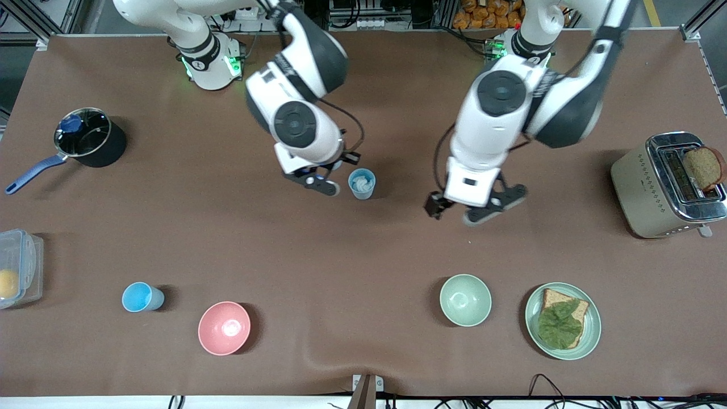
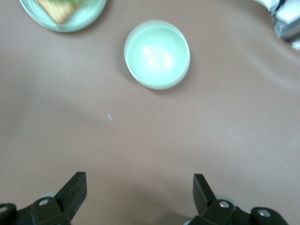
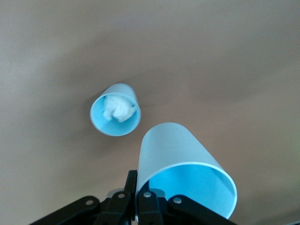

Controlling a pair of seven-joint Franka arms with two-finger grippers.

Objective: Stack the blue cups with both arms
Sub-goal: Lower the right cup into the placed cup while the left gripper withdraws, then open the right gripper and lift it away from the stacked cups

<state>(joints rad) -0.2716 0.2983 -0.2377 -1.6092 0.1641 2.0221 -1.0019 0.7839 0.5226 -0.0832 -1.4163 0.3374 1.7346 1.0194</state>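
Observation:
My right gripper (image 1: 318,182) (image 3: 141,185) is shut on the rim of a light-blue cup (image 3: 183,176) and holds it tilted, well above the table. Close beside it a second blue cup (image 1: 362,183) (image 3: 115,110) stands upright in the middle of the table, with something white and crumpled inside. In the front view the arm mostly hides the held cup. A third blue cup (image 1: 142,297) stands nearer the front camera, toward the right arm's end. My left gripper (image 1: 466,209) (image 2: 139,190) is open and empty over bare table.
A pink bowl (image 1: 224,328), a pale green bowl (image 1: 465,299) (image 2: 157,54) and a plate (image 1: 594,326) with bread and lettuce sit near the front edge. A lidded pot (image 1: 90,138), a clear container (image 1: 17,267) and a toaster (image 1: 664,184) stand at the table's ends.

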